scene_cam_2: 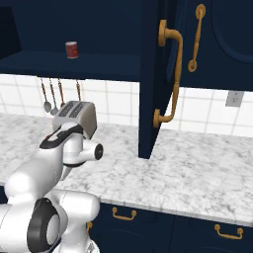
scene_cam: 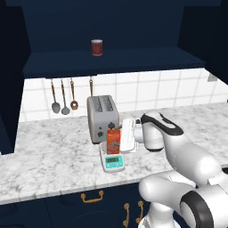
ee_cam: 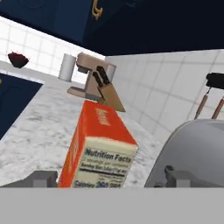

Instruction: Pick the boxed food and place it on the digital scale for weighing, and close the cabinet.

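- Now the box [scene_cam: 113, 141] stands upright on the scale [scene_cam: 113, 162], just in front of the toaster [scene_cam: 102, 116].
- Gripper [ee_cam: 107, 178] released, fingers spread either side of the box (not touching, I judge).
- Back straight off, so nothing tips.
- Then swing the cabinet door [scene_cam_2: 159, 79] shut.

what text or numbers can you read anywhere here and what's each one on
"Nutrition Facts" – on the pale panel of the boxed food, hand view.
Smaller lines under that heading: too blurred to read.
Pale word on the box's orange top face: blurred, unreadable.
Green display of the digital scale: too small to read any figures.
Label of the red can on the cabinet shelf: no legible text.
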Available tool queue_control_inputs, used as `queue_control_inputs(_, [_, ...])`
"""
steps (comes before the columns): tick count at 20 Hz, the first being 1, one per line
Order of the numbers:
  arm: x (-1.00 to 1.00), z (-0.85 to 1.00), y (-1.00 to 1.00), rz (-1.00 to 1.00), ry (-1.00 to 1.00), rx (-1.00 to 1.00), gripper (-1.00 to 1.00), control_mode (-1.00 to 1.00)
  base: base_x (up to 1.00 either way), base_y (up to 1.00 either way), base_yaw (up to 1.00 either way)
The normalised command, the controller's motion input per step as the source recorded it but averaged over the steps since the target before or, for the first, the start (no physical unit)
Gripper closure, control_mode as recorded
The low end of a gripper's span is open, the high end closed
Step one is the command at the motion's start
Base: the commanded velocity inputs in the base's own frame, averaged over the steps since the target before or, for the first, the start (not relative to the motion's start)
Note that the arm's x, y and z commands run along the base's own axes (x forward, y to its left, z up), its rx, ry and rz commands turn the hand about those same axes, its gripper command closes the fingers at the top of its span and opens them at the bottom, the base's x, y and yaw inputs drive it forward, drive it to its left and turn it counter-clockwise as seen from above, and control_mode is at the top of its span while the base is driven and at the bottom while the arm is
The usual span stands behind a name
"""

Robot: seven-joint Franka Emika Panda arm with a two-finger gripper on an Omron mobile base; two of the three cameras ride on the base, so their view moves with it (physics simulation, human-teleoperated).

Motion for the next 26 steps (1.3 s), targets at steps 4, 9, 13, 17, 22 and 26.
queue_control_inputs(4, [0.04,-0.54,0.02,-0.14,-0.13,0.0,-1.0,-1.0,0.0,0.0,0.0])
queue_control_inputs(9, [-0.06,-0.35,0.0,-0.13,-0.17,0.0,-1.0,-1.0,0.0,0.0,0.0])
queue_control_inputs(13, [-0.03,-0.32,0.09,-0.12,-0.32,-0.02,-1.0,-1.0,0.0,0.0,0.0])
queue_control_inputs(17, [-0.02,-0.28,0.08,-0.11,-0.46,-0.05,-1.0,-1.0,0.0,0.0,0.0])
queue_control_inputs(22, [-0.08,-0.25,-0.01,-0.09,-0.24,0.0,-1.0,-1.0,0.0,0.0,0.0])
queue_control_inputs(26, [-0.16,-0.08,-0.17,-0.06,-0.04,0.0,-1.0,-1.0,0.0,0.0,0.0])
